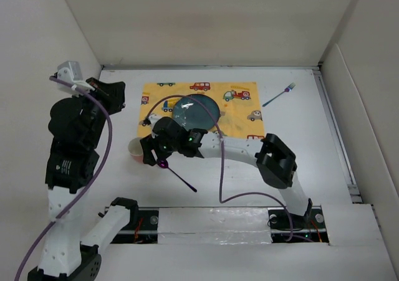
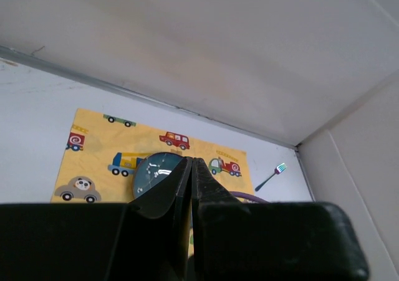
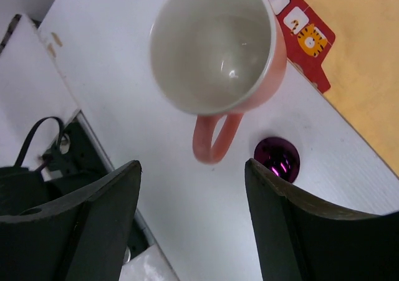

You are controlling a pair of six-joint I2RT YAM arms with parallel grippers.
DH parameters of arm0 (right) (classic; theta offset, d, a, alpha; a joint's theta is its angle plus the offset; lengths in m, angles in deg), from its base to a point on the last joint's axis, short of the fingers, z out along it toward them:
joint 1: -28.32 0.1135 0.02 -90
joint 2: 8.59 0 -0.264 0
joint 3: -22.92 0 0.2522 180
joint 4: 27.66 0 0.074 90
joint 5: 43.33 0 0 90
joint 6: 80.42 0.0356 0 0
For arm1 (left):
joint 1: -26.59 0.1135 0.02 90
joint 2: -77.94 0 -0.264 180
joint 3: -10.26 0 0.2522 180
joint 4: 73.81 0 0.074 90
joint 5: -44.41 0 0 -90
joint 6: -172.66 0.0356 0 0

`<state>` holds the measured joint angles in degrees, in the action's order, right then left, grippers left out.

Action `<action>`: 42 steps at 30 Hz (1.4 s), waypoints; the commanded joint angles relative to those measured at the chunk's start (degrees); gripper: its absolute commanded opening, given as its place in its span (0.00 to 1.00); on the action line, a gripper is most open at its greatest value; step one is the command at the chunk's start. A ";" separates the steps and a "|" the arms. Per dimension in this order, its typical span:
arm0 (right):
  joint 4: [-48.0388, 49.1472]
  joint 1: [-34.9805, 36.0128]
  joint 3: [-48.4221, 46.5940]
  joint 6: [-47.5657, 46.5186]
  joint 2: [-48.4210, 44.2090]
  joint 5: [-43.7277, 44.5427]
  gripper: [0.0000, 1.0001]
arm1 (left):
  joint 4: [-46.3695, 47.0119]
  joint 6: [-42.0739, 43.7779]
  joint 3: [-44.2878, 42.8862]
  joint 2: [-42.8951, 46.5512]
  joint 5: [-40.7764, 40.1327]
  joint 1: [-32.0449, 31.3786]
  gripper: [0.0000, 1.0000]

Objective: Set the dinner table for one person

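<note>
A pink mug (image 3: 215,44) with a white inside stands upright on the white dinner table (image 1: 299,144), just off the placemat's near left corner, its handle (image 3: 215,138) pointing at my right gripper. My right gripper (image 3: 192,166) is open and empty just short of the handle, over the mug (image 1: 134,148) in the top view. A purple spoon (image 1: 179,174) lies beside the mug, its bowl (image 3: 277,158) by my right finger. A dark teal plate (image 1: 196,111) sits on the yellow car placemat (image 1: 240,116). My left gripper (image 2: 190,159) is shut and empty, held high at the left (image 1: 118,97).
A fork (image 1: 278,95) with a dark handle lies on the table right of the placemat, also in the left wrist view (image 2: 272,176). White walls border the table at the back and sides. A purple cable (image 1: 221,169) loops from the right arm over the placemat's near edge.
</note>
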<state>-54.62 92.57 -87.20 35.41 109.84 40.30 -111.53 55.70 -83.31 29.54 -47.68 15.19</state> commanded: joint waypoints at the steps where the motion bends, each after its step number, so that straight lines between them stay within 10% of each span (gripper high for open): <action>1: 1.94 1.22 -6.81 -2.53 3.29 3.99 0.72 | -2.47 -1.69 -0.25 1.82 -3.88 -0.55 0.00; 10: 0.53 4.21 -14.73 -2.10 11.82 12.26 0.60 | -9.52 -2.92 -1.58 2.87 -5.47 -2.22 0.00; 17: -0.17 4.22 -17.99 0.19 13.23 16.91 0.00 | -10.66 -2.83 -1.22 3.93 -6.79 -2.84 0.00; 28: 8.44 -3.33 -9.47 3.97 -9.50 16.13 0.00 | -7.68 0.41 -0.96 3.75 -8.20 -3.37 0.00; 42: 4.05 -39.20 0.64 3.09 -15.78 17.44 0.00 | -1.44 5.78 6.42 1.39 -7.58 -5.65 0.00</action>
<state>-53.13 55.48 -86.69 39.10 92.84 56.82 -117.98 58.78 -78.37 32.44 -55.63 10.76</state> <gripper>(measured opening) 0.236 0.003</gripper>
